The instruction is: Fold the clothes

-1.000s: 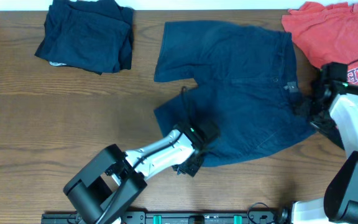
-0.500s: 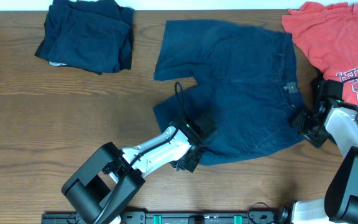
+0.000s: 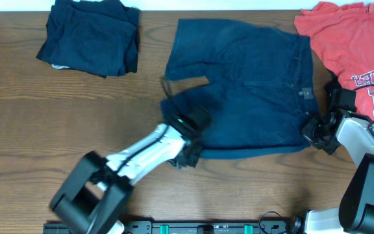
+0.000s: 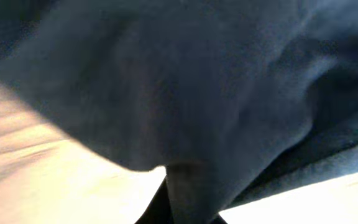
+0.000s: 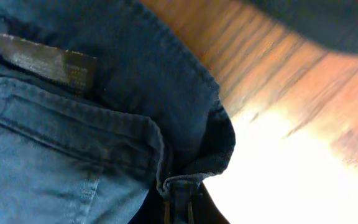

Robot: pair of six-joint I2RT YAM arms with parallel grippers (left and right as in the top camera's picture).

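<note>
Shorts (image 3: pixel 249 78) drawn flatter, left hand (image 3: pixel 186 130), right hand (image 3: pixel 311 130) gripping opposite ends

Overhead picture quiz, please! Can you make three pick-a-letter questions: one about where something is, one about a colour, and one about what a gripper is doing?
1. Where does the folded navy pile lie in the overhead view?
A. top left
B. in the middle
C. bottom right

2. What colour is the T-shirt at the right edge?
A. green
B. coral-red
C. yellow

3. What is the right gripper doing?
A. hanging open in the air
B. shut on a cup
C. shut on the shorts

Answers:
1 A: the pile sits near the top left corner of the overhead view.
2 B: the cloth is plainly coral-red, with lettering on it.
3 C: the right wrist view shows the waistband corner of the shorts pinched at the gripper.
</note>
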